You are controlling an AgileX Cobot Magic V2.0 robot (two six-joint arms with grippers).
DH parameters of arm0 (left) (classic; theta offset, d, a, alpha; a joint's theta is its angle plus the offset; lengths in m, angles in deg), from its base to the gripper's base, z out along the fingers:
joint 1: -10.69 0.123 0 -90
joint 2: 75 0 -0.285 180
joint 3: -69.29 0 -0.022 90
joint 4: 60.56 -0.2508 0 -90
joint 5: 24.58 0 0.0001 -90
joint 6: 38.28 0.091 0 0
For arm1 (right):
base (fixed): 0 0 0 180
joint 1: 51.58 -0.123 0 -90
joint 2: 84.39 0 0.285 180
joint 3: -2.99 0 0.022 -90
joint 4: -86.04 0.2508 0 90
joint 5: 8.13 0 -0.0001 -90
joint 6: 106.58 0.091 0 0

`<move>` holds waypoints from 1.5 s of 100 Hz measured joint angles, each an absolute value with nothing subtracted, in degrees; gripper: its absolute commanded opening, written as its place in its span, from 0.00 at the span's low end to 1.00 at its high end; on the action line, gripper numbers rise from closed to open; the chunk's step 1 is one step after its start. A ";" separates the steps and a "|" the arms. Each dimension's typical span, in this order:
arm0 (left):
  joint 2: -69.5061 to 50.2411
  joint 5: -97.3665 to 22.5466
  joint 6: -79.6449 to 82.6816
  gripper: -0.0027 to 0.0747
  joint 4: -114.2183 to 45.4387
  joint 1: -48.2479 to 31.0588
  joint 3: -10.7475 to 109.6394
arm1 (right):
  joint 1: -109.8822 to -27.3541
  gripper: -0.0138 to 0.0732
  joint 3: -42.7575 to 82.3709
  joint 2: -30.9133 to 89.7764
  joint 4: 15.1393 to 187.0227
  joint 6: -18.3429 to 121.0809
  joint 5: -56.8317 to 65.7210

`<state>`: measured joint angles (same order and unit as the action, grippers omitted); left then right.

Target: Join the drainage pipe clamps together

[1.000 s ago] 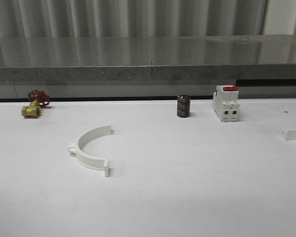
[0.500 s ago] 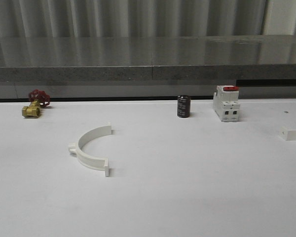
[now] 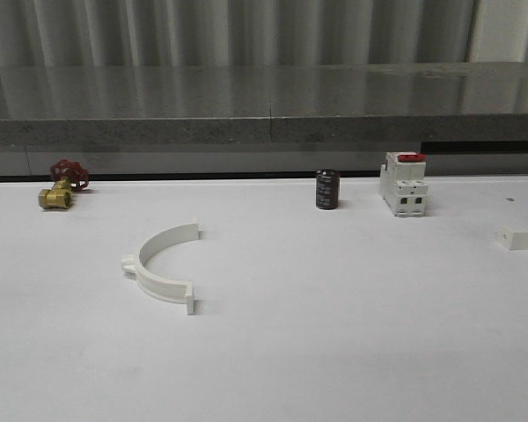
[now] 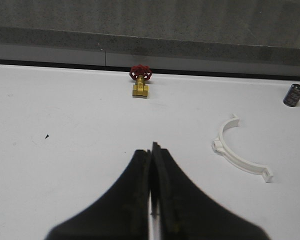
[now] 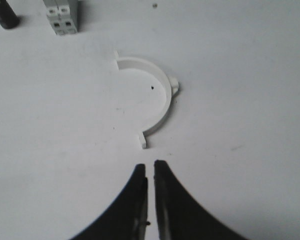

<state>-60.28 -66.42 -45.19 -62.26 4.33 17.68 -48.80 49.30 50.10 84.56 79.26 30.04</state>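
Note:
One white drainage pipe clamp [image 3: 146,268] lies on the white table [image 3: 334,334] left of centre, its open side facing right. The left wrist view shows it [image 4: 240,161] off to one side, ahead of my left gripper [image 4: 151,147], which is shut on nothing. The other drainage pipe clamp [image 3: 521,238] lies at the table's right edge, cut off by the front view. In the right wrist view this half-ring [image 5: 168,100] rests just ahead of my right gripper [image 5: 149,167]. That gripper is shut with a thin slit between the fingers and holds nothing.
Along the back of the table stand a brass valve with a red handle [image 3: 62,186], a small black cylinder [image 3: 326,189] and a white breaker with a red switch [image 3: 403,185]. A grey ledge [image 3: 264,132] runs behind them.

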 measured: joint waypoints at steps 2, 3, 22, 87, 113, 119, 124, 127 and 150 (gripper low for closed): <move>-60.28 -66.42 -45.19 0.01 -62.26 4.33 17.68 | -48.80 0.44 48.72 48.27 84.56 79.26 30.73; -60.28 -66.42 -45.19 0.01 -62.26 4.33 17.68 | -48.80 0.45 48.12 47.04 84.56 79.26 30.98; -60.28 -66.51 -45.19 0.01 -62.29 4.33 17.68 | -48.80 0.62 40.37 31.75 84.56 79.26 34.58; -60.28 -66.51 -45.19 0.01 -62.39 4.33 17.68 | -43.46 0.62 17.75 -10.66 85.56 79.26 38.26; -60.28 -66.51 -45.19 0.01 -62.39 4.33 17.68 | -43.46 0.61 12.88 -18.37 86.04 79.26 35.98; -60.28 -66.51 -45.19 0.01 -62.39 4.33 17.68 | -43.46 0.58 12.52 -19.42 86.04 79.26 34.88; -60.28 -66.51 -45.19 0.01 -62.39 4.33 17.68 | -43.46 0.52 12.51 -20.21 86.04 79.26 34.11; -60.28 -66.51 -45.19 0.01 -62.39 4.33 17.68 | -43.46 0.47 12.51 -20.58 86.04 79.26 33.84; -60.28 -66.51 -45.19 0.01 -62.39 4.33 17.68 | -43.46 0.08 12.51 -21.28 86.04 79.26 32.23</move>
